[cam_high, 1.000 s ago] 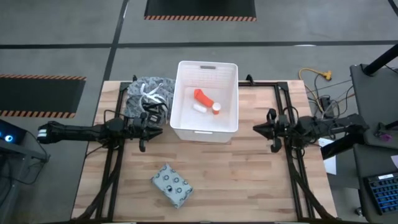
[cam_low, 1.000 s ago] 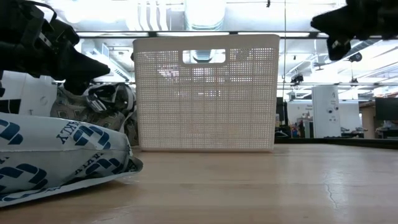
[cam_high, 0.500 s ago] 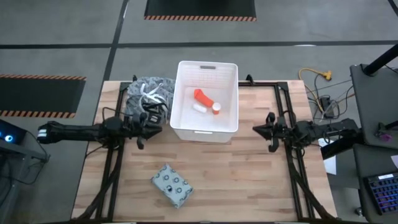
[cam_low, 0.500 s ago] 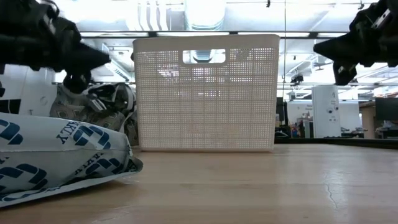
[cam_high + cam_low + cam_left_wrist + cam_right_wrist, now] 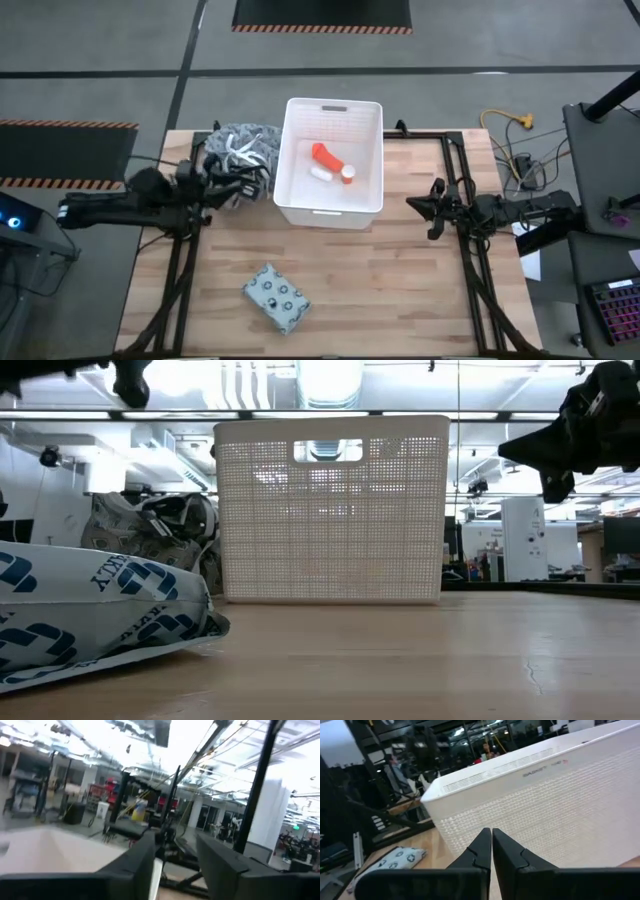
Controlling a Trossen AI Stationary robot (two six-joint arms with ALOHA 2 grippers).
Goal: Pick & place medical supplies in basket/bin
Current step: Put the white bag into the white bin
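Note:
The white ribbed bin stands at the table's far middle. Lying on its floor are the orange bottle, a tiny white cylinder and a small orange round cap. The grey-blue dotted packet lies flat near the front edge. My left gripper is open, raised above the table, left of the bin. My right gripper is shut, hovering right of the bin and pointing at its wall.
A grey patterned cloth bundle with white straps lies against the bin's left side, under my left gripper. Bare wood spreads between the packet and the bin and across the table's right half. Black frame rails run along both sides.
My left gripper has risen, leaving the top of the low view. My right gripper has come down a little beside the bin. Nothing on the table has moved.

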